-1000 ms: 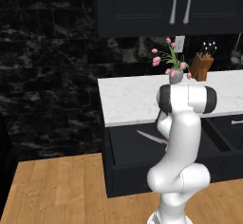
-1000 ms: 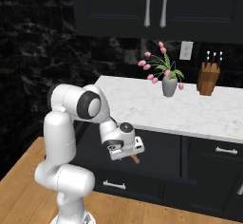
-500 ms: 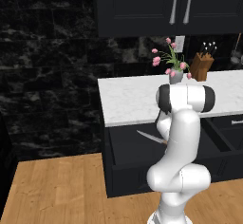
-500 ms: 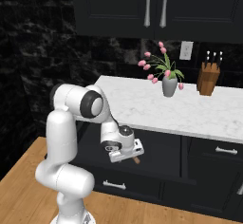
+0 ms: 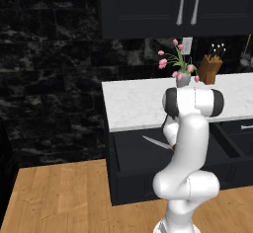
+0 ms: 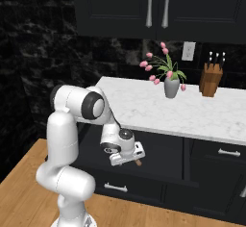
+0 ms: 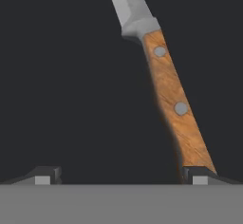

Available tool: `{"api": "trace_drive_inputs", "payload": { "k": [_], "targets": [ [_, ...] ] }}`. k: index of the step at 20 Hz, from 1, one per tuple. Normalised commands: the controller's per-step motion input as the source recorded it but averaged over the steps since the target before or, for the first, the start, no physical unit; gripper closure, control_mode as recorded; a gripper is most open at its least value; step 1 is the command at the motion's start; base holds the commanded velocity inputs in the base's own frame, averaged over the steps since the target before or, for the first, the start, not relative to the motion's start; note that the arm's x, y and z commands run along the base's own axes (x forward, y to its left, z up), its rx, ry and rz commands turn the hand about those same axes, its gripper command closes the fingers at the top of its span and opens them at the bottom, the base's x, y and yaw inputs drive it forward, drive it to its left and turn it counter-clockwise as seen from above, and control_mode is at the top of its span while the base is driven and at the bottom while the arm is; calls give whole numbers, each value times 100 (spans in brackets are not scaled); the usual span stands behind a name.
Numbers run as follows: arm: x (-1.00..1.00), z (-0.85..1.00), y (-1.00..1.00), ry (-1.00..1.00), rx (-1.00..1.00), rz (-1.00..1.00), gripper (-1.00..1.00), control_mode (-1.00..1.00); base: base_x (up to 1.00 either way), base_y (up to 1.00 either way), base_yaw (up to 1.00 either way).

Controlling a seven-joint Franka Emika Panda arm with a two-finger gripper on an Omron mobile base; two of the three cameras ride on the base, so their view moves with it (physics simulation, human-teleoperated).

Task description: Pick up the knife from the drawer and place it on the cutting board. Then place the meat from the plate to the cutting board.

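Knife [image 7: 173, 99] flat in drawer [image 7: 61, 85], blade pointing away from claw [image 7: 121, 174].

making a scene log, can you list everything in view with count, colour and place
knife: one, silver blade, orange-brown handle, lying in the drawer
drawer: one, black, pulled open below the counter
counter: one, white marble
flower vase: one, grey with pink tulips, on the counter
knife block: one, wooden, black-handled knives, on the counter near the wall
wall cabinets: black, silver handles, above the counter
floor: light wood
gripper: open, over the knife handle inside the drawer
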Motion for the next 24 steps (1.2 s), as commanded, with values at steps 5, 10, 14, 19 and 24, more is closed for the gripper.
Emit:
{"api": "trace_drive_inputs", "payload": {
  "k": [5, 10, 14, 19, 24],
  "targets": [
    [8, 41, 0, 0, 0, 0, -100, -100, 0, 0, 0],
    [22, 41, -9, 0, 0, 0, -100, -100, 0, 0, 0],
    [30, 13, -35, 1, 6, 4, -100, -100, 0, 0, 0],
    [29, -5, -29, 5, 8, 5, -100, -100, 0, 0, 0],
    [31, -32, -3, 12, 3, 5, -100, -100, 0, 0, 0]
  ]
}}
